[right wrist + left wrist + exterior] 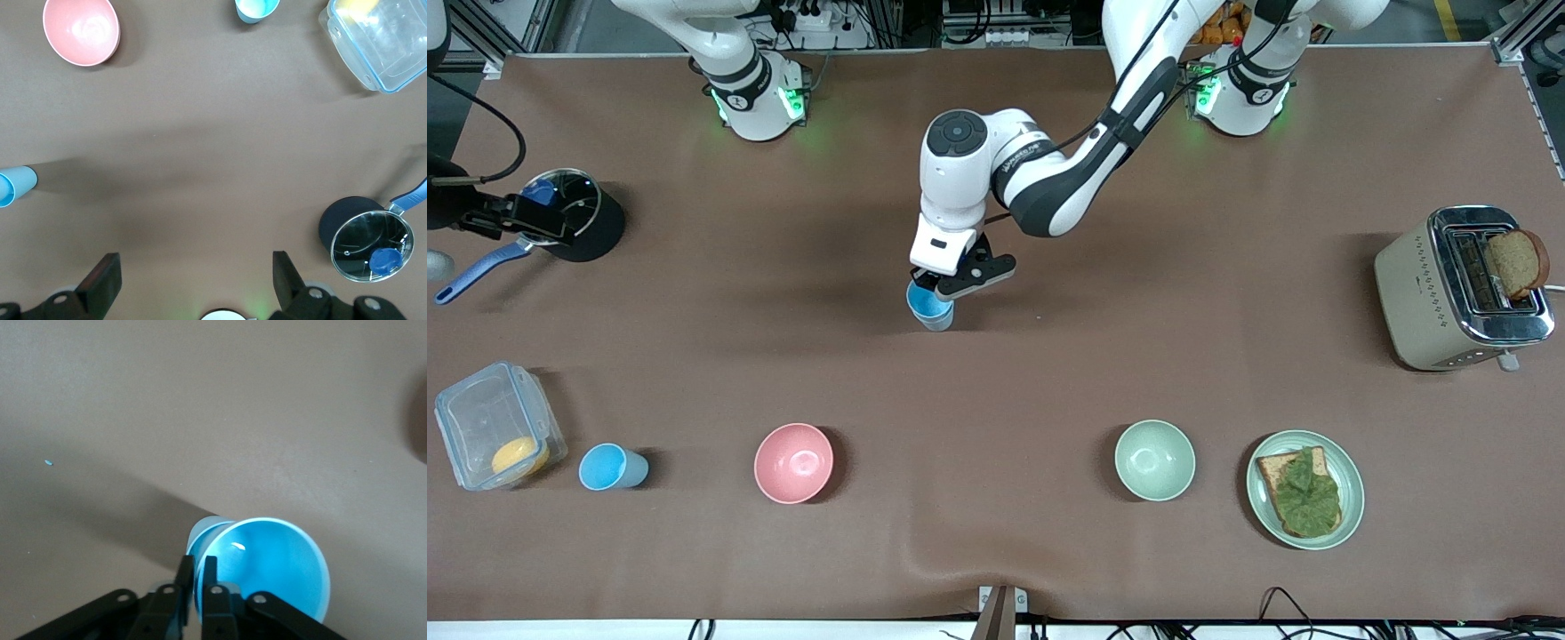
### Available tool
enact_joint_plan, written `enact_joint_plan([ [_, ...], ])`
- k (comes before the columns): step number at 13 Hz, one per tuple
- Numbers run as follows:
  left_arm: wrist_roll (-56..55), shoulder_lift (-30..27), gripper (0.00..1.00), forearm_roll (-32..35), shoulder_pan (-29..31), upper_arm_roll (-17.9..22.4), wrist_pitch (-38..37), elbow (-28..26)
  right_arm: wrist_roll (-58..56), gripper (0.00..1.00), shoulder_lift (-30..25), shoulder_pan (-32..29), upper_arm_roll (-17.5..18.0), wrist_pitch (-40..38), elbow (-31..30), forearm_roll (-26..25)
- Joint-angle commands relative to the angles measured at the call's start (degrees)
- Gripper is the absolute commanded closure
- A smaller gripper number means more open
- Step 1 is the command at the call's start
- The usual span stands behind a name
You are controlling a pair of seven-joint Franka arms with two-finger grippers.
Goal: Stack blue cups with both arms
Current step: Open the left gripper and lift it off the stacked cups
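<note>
Left gripper (935, 291) is positioned low over the middle of the brown table (1049, 373), fingers (208, 583) clamped on the rim of 1 blue cup (930, 307), 1 finger inside the rim and 1 outside. Whether the cup's base touches the table cannot be told. Another blue cup (611, 468) stands upright near the front camera, toward the right arm's end, between the clear lidded container (496, 425) and the pink bowl (793, 462), just beside the container. Right gripper (193, 283) is held high above the table, fingers spread wide apart with nothing between them; the right arm waits. In its wrist view the black pot with glass lid (363, 239) is seen below. The pale green bowl (1154, 460), a plate with toast and lettuce (1305, 489) and a toaster (1458, 289) are placed toward the left arm's end.
</note>
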Motion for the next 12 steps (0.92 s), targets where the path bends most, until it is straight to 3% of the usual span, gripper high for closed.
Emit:
enact_joint_plan([
  [1, -6.0, -0.2, 0.00, 1.8, -0.4, 0.1, -0.3, 0.1, -0.8, 0.00, -0.5, -1.3, 1.3, 0.6, -0.7, -0.8],
  [3, -6.3, -1.5, 0.00, 1.7, -0.3, 0.1, -1.2, 0.2, -0.5, 0.00, -0.5, -1.3, 1.3, 0.6, -0.7, -0.8],
  [6, -3.8, -8.4, 0.00, 1.9, 3.8, 0.3, -8.3, 0.1, -1.0, 0.00, -0.4, -1.5, 1.2, 0.6, -0.7, -0.8],
  [10, 18.5, -16.7, 0.00, 1.8, 13.5, 0.1, -23.3, -0.1, -1.0, 0.00, -0.4, -1.5, 1.2, 0.4, -0.7, -0.8],
  [12, 26.8, -19.7, 0.00, 1.7, 18.4, -0.1, -26.7, -0.5, -1.0, 0.00, -0.4, -1.5, 1.2, 0.5, -0.7, -0.9],
])
